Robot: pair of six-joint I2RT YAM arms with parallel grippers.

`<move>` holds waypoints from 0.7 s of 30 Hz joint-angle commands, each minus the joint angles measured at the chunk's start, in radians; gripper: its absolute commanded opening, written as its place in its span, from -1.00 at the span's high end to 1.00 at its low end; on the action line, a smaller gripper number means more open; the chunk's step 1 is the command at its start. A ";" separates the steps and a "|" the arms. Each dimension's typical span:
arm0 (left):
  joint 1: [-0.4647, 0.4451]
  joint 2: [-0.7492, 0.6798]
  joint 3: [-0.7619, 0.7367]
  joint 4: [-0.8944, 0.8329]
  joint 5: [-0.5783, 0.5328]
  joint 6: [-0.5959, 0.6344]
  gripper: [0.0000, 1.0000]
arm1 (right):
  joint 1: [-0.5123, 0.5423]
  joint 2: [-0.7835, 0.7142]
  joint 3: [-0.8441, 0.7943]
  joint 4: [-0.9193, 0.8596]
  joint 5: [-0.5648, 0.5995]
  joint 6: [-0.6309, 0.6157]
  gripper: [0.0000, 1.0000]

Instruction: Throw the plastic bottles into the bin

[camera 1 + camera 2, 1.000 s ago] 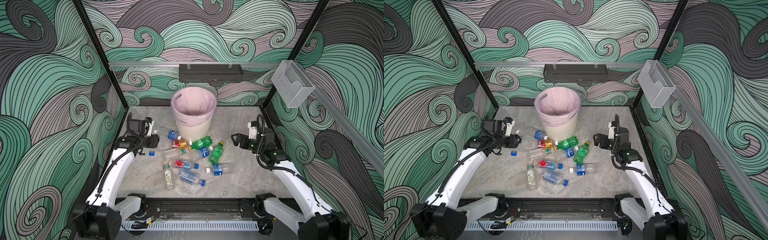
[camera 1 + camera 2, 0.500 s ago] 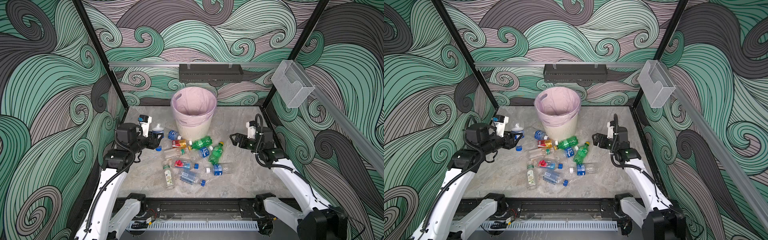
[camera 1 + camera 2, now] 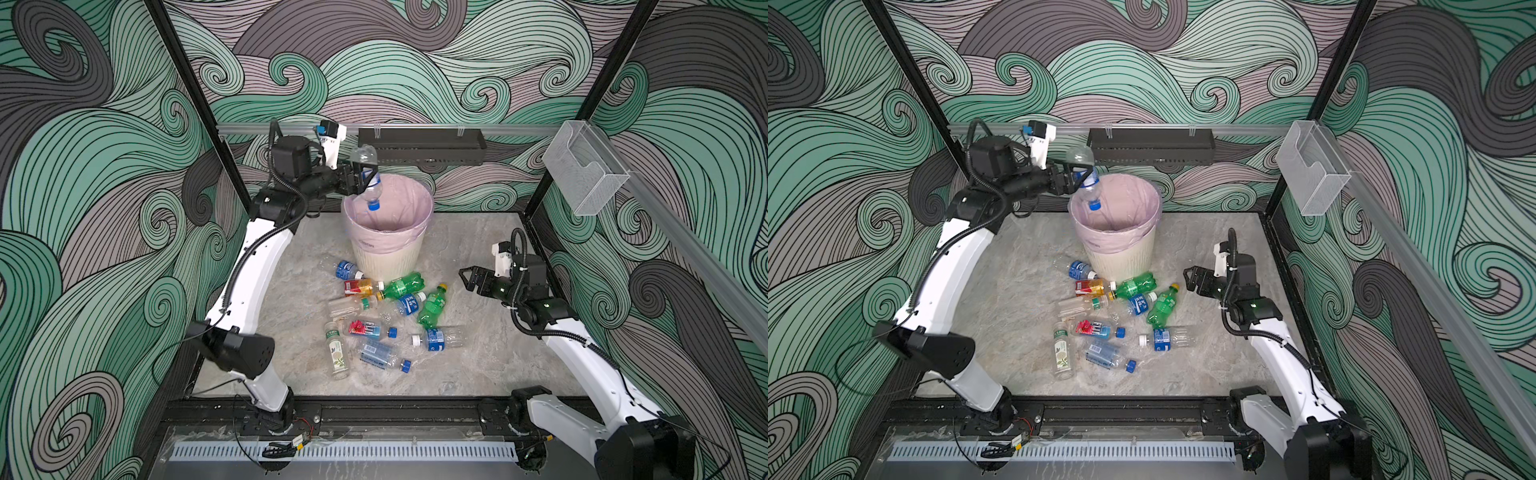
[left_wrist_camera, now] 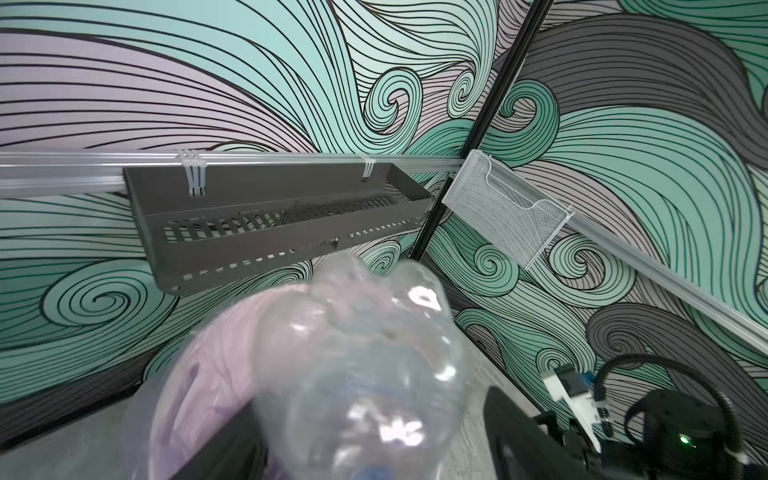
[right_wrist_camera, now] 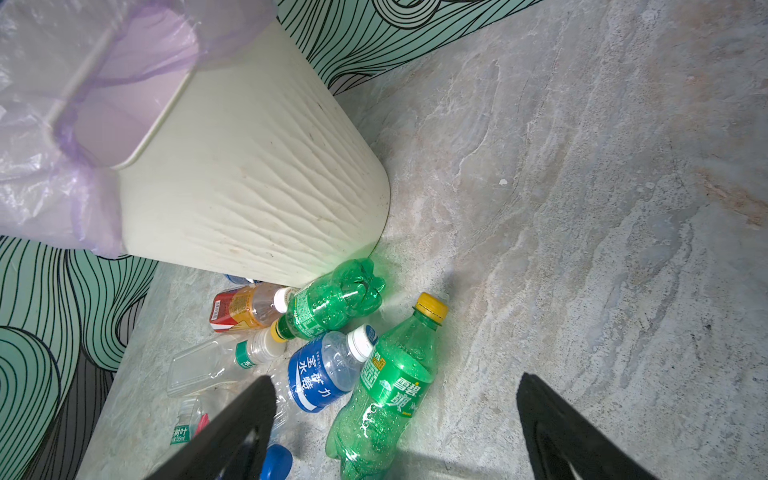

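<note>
Over the bin mouth: left gripper [image 3: 360,178] hangs high beside the near-left rim of the bin [image 3: 388,259], its arm reaching in from the left.
Left jaws: spread apart around a clear bottle [image 3: 367,172]. In the left wrist view a strip of floor shows between the bottle and one finger [image 4: 513,432], so no clamp is seen.
Clear bottle: tilted, blue cap [image 3: 373,204] down and within the rim's outline, base up. It is blurred in the left wrist view.
Bin: upright at the back middle of the floor, pink liner [image 3: 399,199] folded over the rim.
Bin foot: a green bottle [image 3: 404,286] lies right against it at the front. A blue-labelled bottle [image 3: 347,270] lies at its left side.
Floor pile: ten bottles counted, all on their sides, bunched in front of the bin. The nearest to the front is a blue-capped one [image 3: 380,355].
Right gripper: [image 3: 466,279] low, right of the pile, jaws wide apart and empty. It faces a yellow-capped green bottle [image 3: 432,306] but stands apart from it.
Open room: bare marble floor [image 3: 490,361] right of and in front of the pile, and a clear lane between the left arm and the pile.
Front edge: black rail [image 3: 395,413] bounds the floor, well apart from the bottles.
Back edge: black tray [image 3: 419,146] on the wall sits just behind the clear bottle's base in both top views.
Right wall: pale wire-mesh basket, well apart from both grippers.
</note>
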 commanded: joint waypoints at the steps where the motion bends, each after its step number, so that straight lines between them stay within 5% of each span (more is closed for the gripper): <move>1: 0.000 0.001 0.004 -0.101 -0.058 -0.025 -0.70 | -0.004 -0.015 0.020 -0.074 -0.024 -0.022 -0.81; 5: 0.010 -0.176 -0.235 -0.033 -0.134 0.000 -0.82 | -0.003 -0.020 0.050 -0.179 -0.007 -0.047 -0.81; 12: 0.056 -0.460 -0.500 -0.179 -0.279 0.036 -0.92 | -0.002 0.053 0.093 -0.323 -0.009 -0.033 -0.75; 21: 0.083 -0.744 -0.838 -0.290 -0.375 0.040 -0.92 | 0.092 0.229 0.115 -0.278 -0.095 0.025 -0.73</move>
